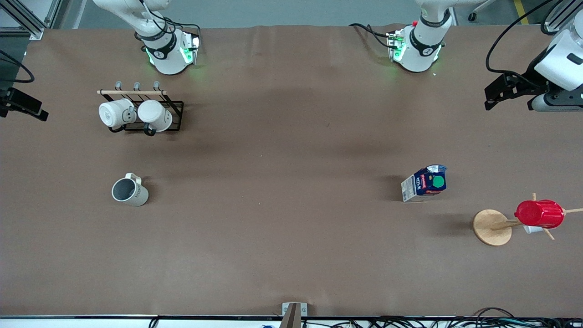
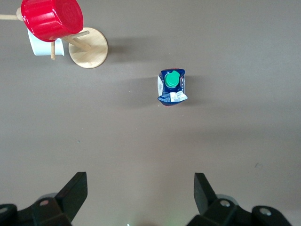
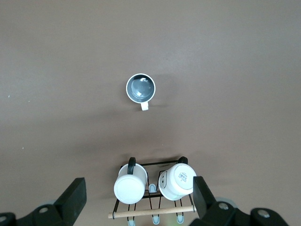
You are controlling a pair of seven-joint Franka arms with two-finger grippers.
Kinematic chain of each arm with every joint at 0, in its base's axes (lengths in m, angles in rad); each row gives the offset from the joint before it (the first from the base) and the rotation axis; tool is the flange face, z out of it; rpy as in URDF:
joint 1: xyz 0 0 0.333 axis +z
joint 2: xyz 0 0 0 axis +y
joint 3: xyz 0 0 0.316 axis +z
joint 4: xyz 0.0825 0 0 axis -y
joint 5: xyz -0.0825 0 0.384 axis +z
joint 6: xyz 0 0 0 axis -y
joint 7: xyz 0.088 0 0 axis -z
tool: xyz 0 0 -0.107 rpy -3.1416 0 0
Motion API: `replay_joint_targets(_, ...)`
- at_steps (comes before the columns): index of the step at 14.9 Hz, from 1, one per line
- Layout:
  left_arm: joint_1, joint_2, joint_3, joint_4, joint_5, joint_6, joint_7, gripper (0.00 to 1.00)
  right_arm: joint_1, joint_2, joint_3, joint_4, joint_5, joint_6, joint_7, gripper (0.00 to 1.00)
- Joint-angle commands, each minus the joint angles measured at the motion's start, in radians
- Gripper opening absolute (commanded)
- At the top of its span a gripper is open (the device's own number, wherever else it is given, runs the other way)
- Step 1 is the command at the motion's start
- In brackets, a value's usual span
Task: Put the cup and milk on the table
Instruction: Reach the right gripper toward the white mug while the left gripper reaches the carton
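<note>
you see the left claw (image 2: 136, 197) and right claw (image 3: 136, 200) spread wide, empty, high over the table (image 1: 291, 237), where cup (image 1: 130, 191) and milk (image 1: 424, 183) stand upright, well apart, the cup's lettering unreadable.

One cup (image 1: 130, 191), one milk (image 1: 424, 183), two white mugs (image 1: 135, 115), one red cup (image 1: 539, 213).
</note>
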Motion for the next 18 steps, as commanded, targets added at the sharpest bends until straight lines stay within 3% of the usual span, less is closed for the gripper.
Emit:
replay_joint_targets(1, 0.005, 0.003, -0.002, 0.018, -0.019, -0.013, 0.004, 1.00, -0.005, -0.020, -0.002, -0.015, 0.013, -0.004, -0.013, 1.00)
replay_joint_targets(6, 0.002, 0.069, 0.000, 0.035, -0.026, 0.005, -0.001, 1.00, -0.006, -0.017, -0.004, -0.018, 0.013, -0.001, -0.014, 1.00)
replay_joint_targets(11, -0.006, 0.176, -0.008, -0.063, -0.026, 0.240, -0.100, 1.00, -0.018, 0.090, -0.011, -0.058, 0.011, 0.088, -0.042, 1.00)
replay_joint_targets(13, -0.004, 0.196, -0.008, -0.129, -0.026, 0.323, -0.116, 1.00, -0.026, 0.130, -0.013, -0.122, 0.011, 0.194, -0.114, 1.00)
replay_joint_targets(15, -0.001, 0.221, -0.010, -0.189, -0.028, 0.418, -0.122, 1.00, -0.029, 0.140, -0.013, -0.252, 0.011, 0.354, -0.148, 1.00)
replay_joint_targets(18, -0.012, 0.297, -0.010, -0.212, -0.026, 0.512, -0.206, 1.00, -0.025, 0.164, -0.013, -0.426, 0.010, 0.608, -0.155, 1.00)
